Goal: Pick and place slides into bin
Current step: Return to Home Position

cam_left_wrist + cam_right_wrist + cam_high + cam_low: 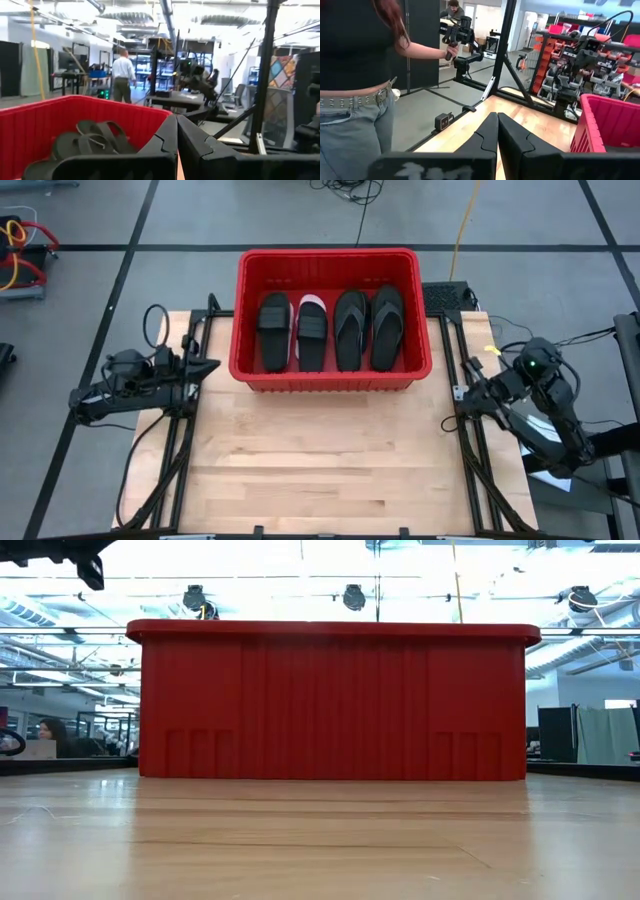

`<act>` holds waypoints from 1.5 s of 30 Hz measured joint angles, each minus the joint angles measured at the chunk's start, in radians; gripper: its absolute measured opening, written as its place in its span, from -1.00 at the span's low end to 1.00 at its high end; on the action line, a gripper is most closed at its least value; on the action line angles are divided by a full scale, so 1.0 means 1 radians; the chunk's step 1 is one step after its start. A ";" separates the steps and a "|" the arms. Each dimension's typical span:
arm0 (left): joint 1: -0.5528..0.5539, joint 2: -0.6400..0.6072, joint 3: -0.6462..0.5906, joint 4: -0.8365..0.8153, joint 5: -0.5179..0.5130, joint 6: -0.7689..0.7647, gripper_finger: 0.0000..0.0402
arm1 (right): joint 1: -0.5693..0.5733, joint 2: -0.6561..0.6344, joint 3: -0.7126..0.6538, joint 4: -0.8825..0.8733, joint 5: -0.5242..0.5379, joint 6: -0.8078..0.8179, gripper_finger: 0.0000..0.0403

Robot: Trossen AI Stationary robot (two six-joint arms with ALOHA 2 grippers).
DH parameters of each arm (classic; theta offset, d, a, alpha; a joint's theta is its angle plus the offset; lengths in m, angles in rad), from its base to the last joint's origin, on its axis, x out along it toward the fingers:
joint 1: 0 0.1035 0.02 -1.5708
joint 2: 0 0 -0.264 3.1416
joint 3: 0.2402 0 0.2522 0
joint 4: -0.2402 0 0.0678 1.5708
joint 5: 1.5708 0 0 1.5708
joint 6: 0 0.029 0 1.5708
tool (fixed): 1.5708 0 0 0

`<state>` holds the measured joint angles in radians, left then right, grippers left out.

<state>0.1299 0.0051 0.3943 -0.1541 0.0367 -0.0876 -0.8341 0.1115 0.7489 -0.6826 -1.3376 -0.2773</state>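
Jaws together, red bin (330, 254) holding four slides (352, 330), mostly black

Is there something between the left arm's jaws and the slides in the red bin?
Only the wall of the bin that faces this arm. The left jaws rest shut just outside that wall, and the slides lie inside, on the other side of it. From above, nothing visible covers the open bin.

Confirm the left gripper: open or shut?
Shut. The left gripper shows its two dark fingers meeting with no gap, holding nothing, beside the red bin.
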 joint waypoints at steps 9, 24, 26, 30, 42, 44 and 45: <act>0.000 -0.001 -0.045 0.001 0.019 -0.012 -0.99 | 0.000 -0.087 -0.105 0.171 -0.001 0.101 -1.00; 0.000 -0.002 -0.206 0.224 0.157 -0.036 -0.98 | 0.012 -0.088 -0.550 1.181 -0.028 0.779 -1.00; 0.000 -0.002 -0.239 0.269 0.175 -0.048 -0.99 | 0.032 -0.088 -0.596 1.354 -0.021 0.893 -1.00; 0.000 -0.002 -0.302 0.359 0.202 -0.066 -0.98 | 0.084 -0.088 -0.684 1.634 0.040 1.032 -1.00; -0.001 0.000 -0.385 0.450 0.355 -0.049 -0.99 | 0.210 -0.083 -0.733 1.616 0.131 0.893 -1.00; -0.001 0.000 -0.384 0.445 0.407 -0.026 -0.98 | 0.226 -0.083 -0.733 1.575 0.142 0.811 -1.00; -0.001 0.000 -0.384 0.443 0.430 -0.018 -0.98 | 0.233 -0.083 -0.733 1.544 0.164 0.762 -1.00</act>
<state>0.1287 0.0055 0.0099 0.2891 0.4664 -0.1052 -0.6006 0.0280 0.0154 0.8612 -1.1741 0.4849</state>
